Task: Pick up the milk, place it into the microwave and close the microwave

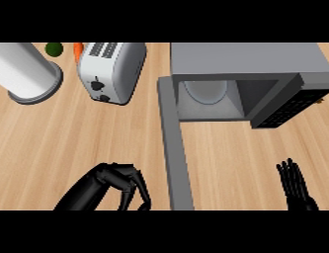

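Left hand (123, 185): near edge, left of centre. Fingers curled under, nothing in them that I can see.

Just right of it is the door (174, 148), swung out towards me. It shows as a long grey bar running near to far, hinged at the front left corner of the microwave (247, 59).

Milk (207, 91): I take the pale rounded shape inside the cavity for it, far and right of my left hand. It could be the turntable; can't settle that.

Judgement: if the milk is in, only closing is left. The door's free end lies beside my left hand, so a push right and away should swing it shut.

Right hand (296, 185): near right, fingers straight and up, resting, well apart from the door. Left is nearer.
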Robot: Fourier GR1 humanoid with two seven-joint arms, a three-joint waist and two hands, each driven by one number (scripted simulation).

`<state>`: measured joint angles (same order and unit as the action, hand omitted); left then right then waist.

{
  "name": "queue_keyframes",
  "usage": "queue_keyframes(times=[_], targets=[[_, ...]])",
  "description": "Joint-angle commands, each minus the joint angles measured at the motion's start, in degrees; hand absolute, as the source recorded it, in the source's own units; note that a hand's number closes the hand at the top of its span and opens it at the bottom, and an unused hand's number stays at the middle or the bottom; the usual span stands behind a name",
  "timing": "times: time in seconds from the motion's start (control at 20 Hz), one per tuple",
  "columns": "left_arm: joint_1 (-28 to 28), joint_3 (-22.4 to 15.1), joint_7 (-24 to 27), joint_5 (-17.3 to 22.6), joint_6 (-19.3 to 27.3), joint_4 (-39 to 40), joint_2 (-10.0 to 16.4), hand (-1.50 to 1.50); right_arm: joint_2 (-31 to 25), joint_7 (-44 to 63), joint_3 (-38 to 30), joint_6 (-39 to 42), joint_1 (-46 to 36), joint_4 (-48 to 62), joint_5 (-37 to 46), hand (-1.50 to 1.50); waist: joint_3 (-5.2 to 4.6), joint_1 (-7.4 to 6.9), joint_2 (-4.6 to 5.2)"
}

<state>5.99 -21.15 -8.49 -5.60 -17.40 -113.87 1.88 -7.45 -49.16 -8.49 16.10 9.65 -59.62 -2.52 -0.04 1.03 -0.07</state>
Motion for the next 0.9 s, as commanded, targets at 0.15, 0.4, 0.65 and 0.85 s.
queue_keyframes(times=[0.15, 0.4, 0.65, 0.85], targets=[[-8.2, -5.7, 0.2, -1.4, -2.8, 13.5, -1.8, 1.5, -2.3, 0.2, 0.0, 4.8, 6.5, -8.1, -3.6, -1.5, 0.0, -0.03, 0.11], [-13.8, -20.2, 3.8, -8.6, 11.9, 20.8, -1.9, 1.5, -3.2, 0.1, 1.0, 5.4, 10.9, -14.6, -4.7, -1.5, 0.0, 0.41, 0.0], [-24.7, -25.6, 2.5, -2.1, 20.1, 32.3, -1.9, 1.5, -6.4, -1.3, 1.3, 10.7, 11.2, -15.9, -7.7, -1.5, 0.05, 1.31, 0.28], [-28.9, -31.4, 3.9, 4.8, 26.8, 39.0, -1.9, 1.5, -6.8, 3.5, 3.7, 12.0, 12.5, -25.1, -11.1, -1.5, -0.07, 3.1, 0.48]])
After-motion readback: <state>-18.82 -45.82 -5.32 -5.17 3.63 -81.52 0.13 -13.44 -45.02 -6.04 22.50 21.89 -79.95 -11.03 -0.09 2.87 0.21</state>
